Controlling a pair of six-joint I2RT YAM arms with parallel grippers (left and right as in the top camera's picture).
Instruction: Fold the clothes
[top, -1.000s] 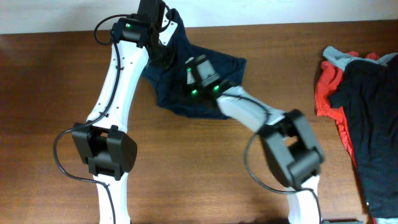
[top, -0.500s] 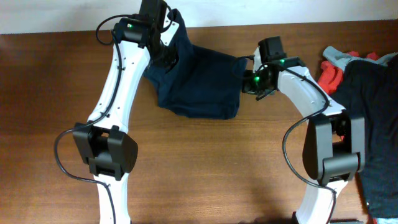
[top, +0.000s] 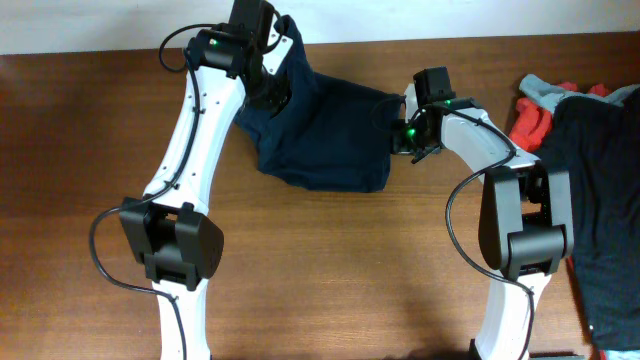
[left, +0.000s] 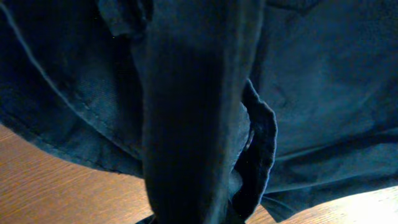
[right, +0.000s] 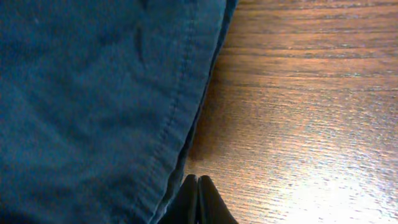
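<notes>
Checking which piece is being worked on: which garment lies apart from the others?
The navy-blue shorts, spread alone at the far middle of the table. The rest sit together in a black, red and grey heap at the right edge.

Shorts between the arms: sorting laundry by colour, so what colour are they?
The shorts are dark navy blue, clearest in the overhead view.

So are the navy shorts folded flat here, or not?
Not folded: the shorts lie mostly smooth, one corner bunched up in the left gripper; no clean crease shows.
</notes>
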